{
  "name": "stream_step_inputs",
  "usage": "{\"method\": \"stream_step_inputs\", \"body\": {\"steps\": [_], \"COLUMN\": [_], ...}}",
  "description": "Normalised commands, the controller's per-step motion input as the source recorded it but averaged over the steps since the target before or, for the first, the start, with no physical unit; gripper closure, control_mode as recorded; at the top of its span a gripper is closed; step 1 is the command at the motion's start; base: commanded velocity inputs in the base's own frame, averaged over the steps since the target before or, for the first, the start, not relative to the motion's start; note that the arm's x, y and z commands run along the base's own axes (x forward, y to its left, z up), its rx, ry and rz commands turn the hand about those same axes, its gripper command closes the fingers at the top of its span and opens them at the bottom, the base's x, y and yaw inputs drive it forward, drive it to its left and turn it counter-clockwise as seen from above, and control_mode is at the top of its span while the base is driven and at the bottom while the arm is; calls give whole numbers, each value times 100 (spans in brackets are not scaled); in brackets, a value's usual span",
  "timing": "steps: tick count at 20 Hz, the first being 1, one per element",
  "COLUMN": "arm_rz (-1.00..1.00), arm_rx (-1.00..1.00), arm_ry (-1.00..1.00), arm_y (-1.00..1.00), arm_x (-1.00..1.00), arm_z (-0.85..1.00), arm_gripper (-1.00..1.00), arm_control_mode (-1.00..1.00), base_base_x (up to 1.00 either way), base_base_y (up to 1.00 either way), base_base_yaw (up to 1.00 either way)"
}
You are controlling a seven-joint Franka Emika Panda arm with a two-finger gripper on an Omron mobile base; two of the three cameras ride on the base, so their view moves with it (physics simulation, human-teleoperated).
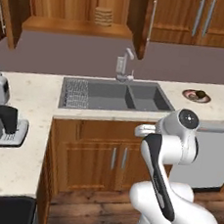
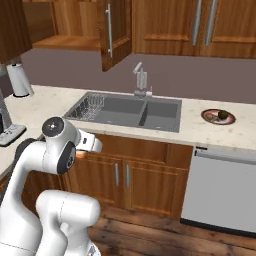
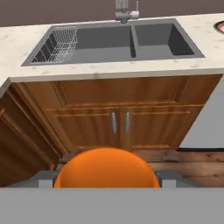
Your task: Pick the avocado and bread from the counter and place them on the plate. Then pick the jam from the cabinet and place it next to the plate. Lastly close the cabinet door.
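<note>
My gripper (image 3: 106, 177) is shut on a round orange thing, the jam (image 3: 106, 168), held low in front of the wood doors under the sink. The hand (image 1: 145, 129) pokes out beside the arm, and an orange bit of the jam (image 2: 81, 154) shows under it. The plate (image 1: 189, 94) (image 2: 210, 116) (image 3: 220, 27) lies on the counter (image 1: 33, 83) (image 2: 200, 131) right of the sink. A dark ball, the avocado (image 1: 200, 94) (image 2: 223, 115), rests on it; the bread is too small to tell apart. The cabinet (image 1: 76, 6) stands open, its cabinet door (image 1: 143, 24) (image 2: 116, 32) swung outward.
A grey double sink (image 1: 140, 95) (image 3: 153, 39) with a wire rack (image 3: 59, 43) and faucet (image 1: 124, 66) is set in the counter. A coffee machine (image 1: 2, 116) stands at the left, a paper towel roll (image 2: 20, 80) farther back. A beige ribbed object (image 1: 102, 16) sits in the cabinet. A steel dishwasher front (image 2: 225, 190) is at the right.
</note>
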Motion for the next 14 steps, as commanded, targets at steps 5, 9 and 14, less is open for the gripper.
{"method": "stream_step_inputs", "body": {"steps": [5, 9, 14], "arm_rz": [0, 0, 0], "arm_rx": [0, 0, 0], "arm_ry": [0, 0, 0], "arm_y": [0, 0, 0], "arm_x": [0, 0, 0], "arm_z": [0, 0, 0], "arm_gripper": [100, 100, 100], "arm_control_mode": [100, 100, 100], "base_base_x": [-20, 0, 9], "base_base_y": [-80, -80, -70], "base_base_yaw": [4, 2, 1]}}
